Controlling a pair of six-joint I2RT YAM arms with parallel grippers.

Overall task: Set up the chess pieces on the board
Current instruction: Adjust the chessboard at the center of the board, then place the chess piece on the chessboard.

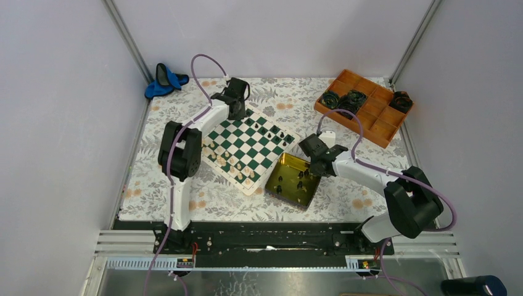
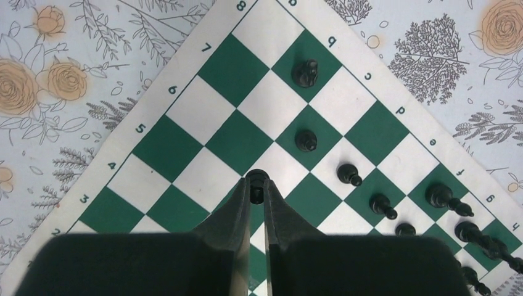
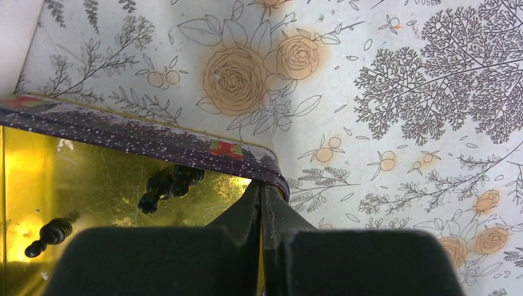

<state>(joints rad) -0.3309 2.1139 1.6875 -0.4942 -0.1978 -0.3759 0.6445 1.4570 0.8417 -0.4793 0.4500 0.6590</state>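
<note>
The green and white board [image 1: 262, 137] lies at the table's middle, and my left gripper [image 1: 237, 108] hangs over its far corner. In the left wrist view this gripper [image 2: 257, 185] is shut on a black chess piece [image 2: 257, 177], held upright just above a white square of the board [image 2: 234, 68]. Several black pieces [image 2: 305, 140] stand in a slanting row to its right, and cream-white pieces [image 1: 229, 164] stand along the board's near side. My right gripper [image 3: 262, 188] is shut on the wall of the gold tin tray [image 3: 123, 132] near its corner. Black pieces [image 3: 169, 184] lie inside the tin.
The gold tin tray [image 1: 285, 165] sits against the board's right corner with a few black pieces [image 1: 301, 183] in it. An orange compartment tray [image 1: 370, 117] with black coiled items stands at the back right. A blue object [image 1: 165, 80] lies at the back left.
</note>
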